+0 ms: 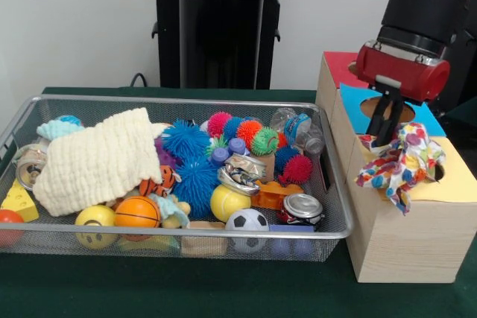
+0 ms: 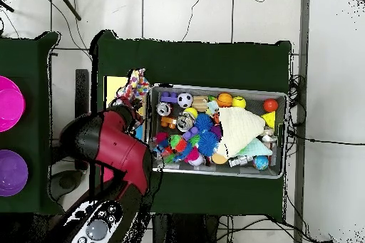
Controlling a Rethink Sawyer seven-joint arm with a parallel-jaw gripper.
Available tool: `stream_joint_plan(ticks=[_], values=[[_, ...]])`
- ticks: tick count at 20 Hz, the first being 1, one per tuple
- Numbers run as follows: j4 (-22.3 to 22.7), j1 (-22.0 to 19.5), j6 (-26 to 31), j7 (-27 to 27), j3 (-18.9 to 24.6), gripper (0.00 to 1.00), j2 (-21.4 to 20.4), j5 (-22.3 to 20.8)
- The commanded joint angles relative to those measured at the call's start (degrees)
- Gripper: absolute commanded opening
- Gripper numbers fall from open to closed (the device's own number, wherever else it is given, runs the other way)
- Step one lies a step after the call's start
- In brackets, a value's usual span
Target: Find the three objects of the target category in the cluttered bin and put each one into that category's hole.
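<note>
Cream cloth [image 1: 97,160]: lay draped over the left part of the wire bin [image 1: 179,102], well to the left of the jaws; a cloth-like item that looked yet to be moved.
Pale blue cloth [image 1: 58,129]: peeked out at the cream cloth's far left corner, farthest from the jaws; possibly a second item left, though hard to tell.
Clutter: spiky balls [image 1: 195,156], crushed cans [image 1: 302,207], an orange ball [image 1: 137,212], a toy soccer ball [image 1: 247,220] and a plastic bottle [image 1: 297,126] filled the bin to the left of and below the jaws.
Gripper [image 1: 385,123]: hung over the wooden box [image 1: 402,236], above the yellow panel [image 1: 456,184]; the jaws stood narrow, pinched on the top of the cloth.
Patterned cloth [image 1: 399,163]: dangled directly beneath the jaws, its folds spilling over the yellow panel's hole and the box's left edge, not yet inside.
Progress: judged as one cloth at the hole but still unreleased; cloths in the bin suggested most of the task remained.
</note>
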Motion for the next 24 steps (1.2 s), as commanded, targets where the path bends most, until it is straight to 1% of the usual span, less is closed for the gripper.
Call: stream_joint_plan(ticks=[1, 7, 10, 13, 18, 21, 24], values=[[0.4, -0.1, -0.4, 14.3, 7.1, 0.0, 3.8, 0.8], [0.6, -0.5, -0.2, 13.4, 7.5, 0.0, 3.2, 0.5], [1.5, -1.0, -0.6, 12.6, 8.1, 0.0, 2.4, 0.1], [3.9, -2.1, -0.4, 10.2, 8.8, 0.0, -0.3, -1.1], [9.4, -5.5, 1.1, 3.2, 8.9, 0.0, -7.5, -4.9], [10.3, -7.3, 1.8, 1.6, 9.2, 0.0, -9.3, -6.8], [10.9, -8.8, 0.7, 2.0, 10.6, 0.0, -10.1, -8.2]])
